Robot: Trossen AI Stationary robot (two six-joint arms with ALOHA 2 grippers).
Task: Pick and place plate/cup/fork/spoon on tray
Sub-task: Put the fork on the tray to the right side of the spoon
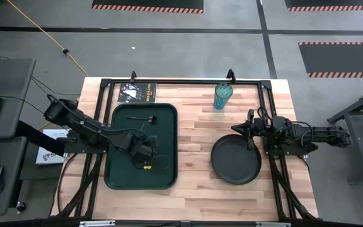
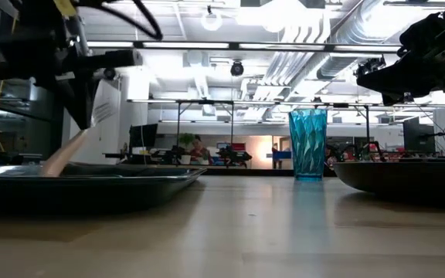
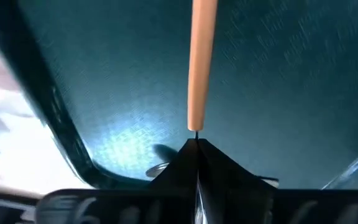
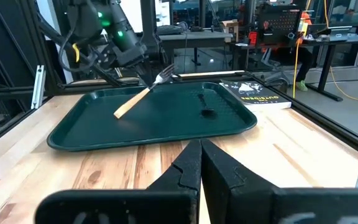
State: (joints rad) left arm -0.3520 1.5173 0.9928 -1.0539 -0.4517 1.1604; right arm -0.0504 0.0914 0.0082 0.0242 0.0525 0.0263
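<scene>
left gripper [image 4: 149, 79] is clamped on the fork [image 4: 143, 93], tilted over the tray [image 4: 73, 134]; i'd lower, then release. right gripper [image 4: 199, 155] waits closed.

The dark booklet [image 1: 138, 93] at table's far edge has a readable bold title; the other print on it is too small/blurry to read.

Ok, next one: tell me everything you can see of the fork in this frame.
The fork has a metal head with tines and a light tan wooden handle. The left gripper is shut on it near the head, holding it tilted above the tray, with the handle slanting down so its tip sits at or just above the tray floor; contact can't be confirmed. The dark spoon lies apart from it.
</scene>
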